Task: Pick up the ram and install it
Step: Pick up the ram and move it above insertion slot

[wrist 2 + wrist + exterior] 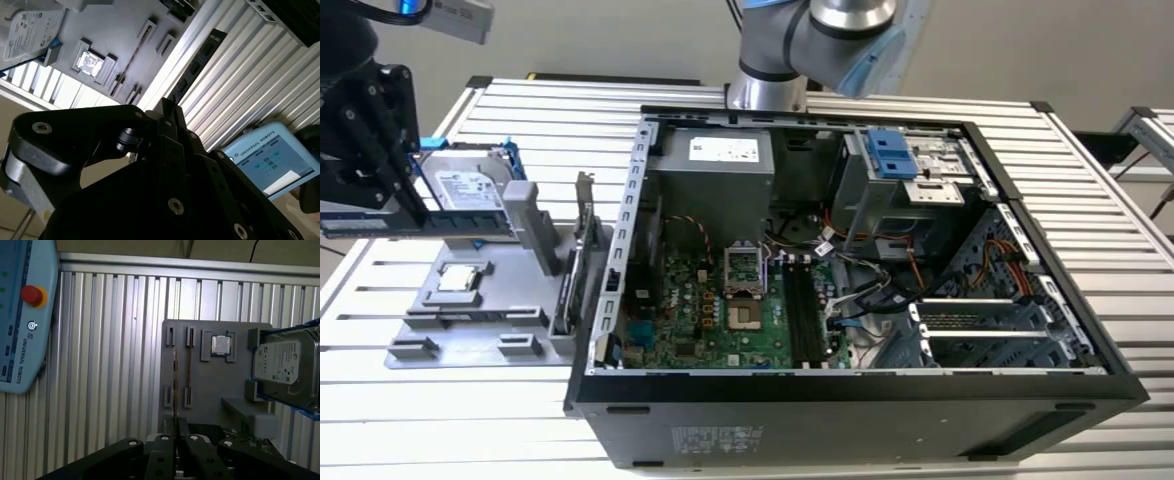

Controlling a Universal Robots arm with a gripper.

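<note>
The ram (447,222) is a long, narrow dark stick held level above the grey holder tray (480,295) at the exterior view's left. My black gripper (414,215) is shut on it. In the second wrist view the ram (197,65) reaches out dark from between the gripper (167,112) fingers. In the first wrist view the ram (174,390) shows edge-on as a thin line rising from the gripper (176,432), over the tray (210,390). The motherboard's black slots (803,315) lie inside the open computer case (854,385), well to the right of the gripper.
A silver hard drive (460,190) in a blue frame stands on the tray behind the ram. A processor chip (458,280) and a dark card with a metal bracket (587,250) also sit on the tray. A teach pendant (20,315) lies on the slatted table (454,400).
</note>
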